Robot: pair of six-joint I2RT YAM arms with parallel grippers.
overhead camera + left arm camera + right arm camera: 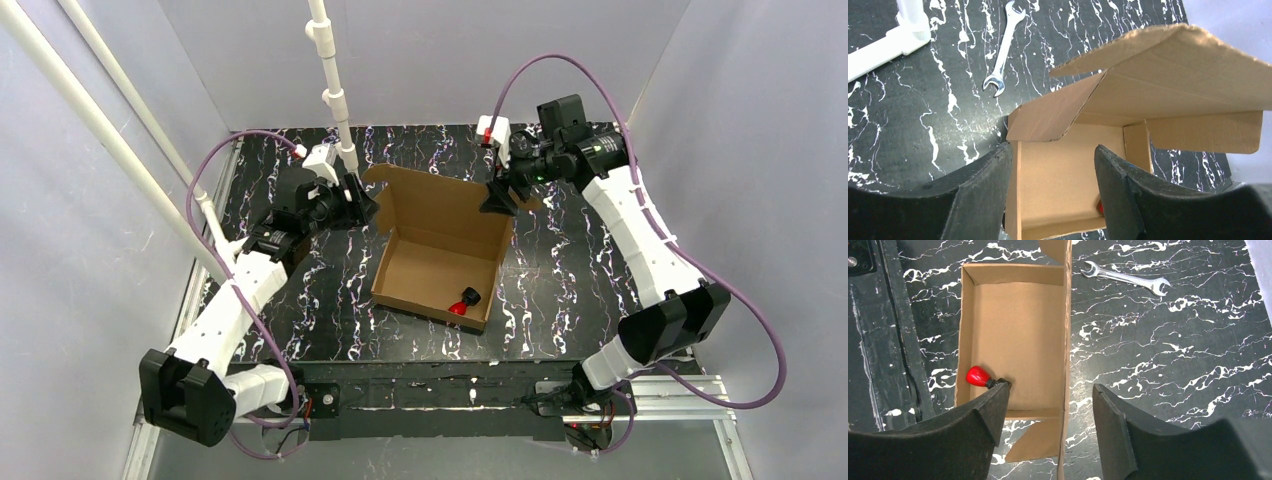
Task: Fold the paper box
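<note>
Since the paper box (440, 250) is light, stiff corrugated card, likely to bend only at its scores, pinching wall edges seems safest. It sits just near-side of the wrench (1004, 47). The left gripper (1052, 150) hangs over the corner closest to that wrench, jaws apart. The right gripper (1050, 386) straddles the wall nearest to it, also unclamped.

The paper box (432, 268) is brown, the table (570, 280) black with white veins, the wrench (1127, 278) silver.

No writing can be read anywhere. The paper box (430, 265) shows plain brown cardboard. In the right wrist view, the wrench (1127, 278) at one o'clock is too small to tell.
</note>
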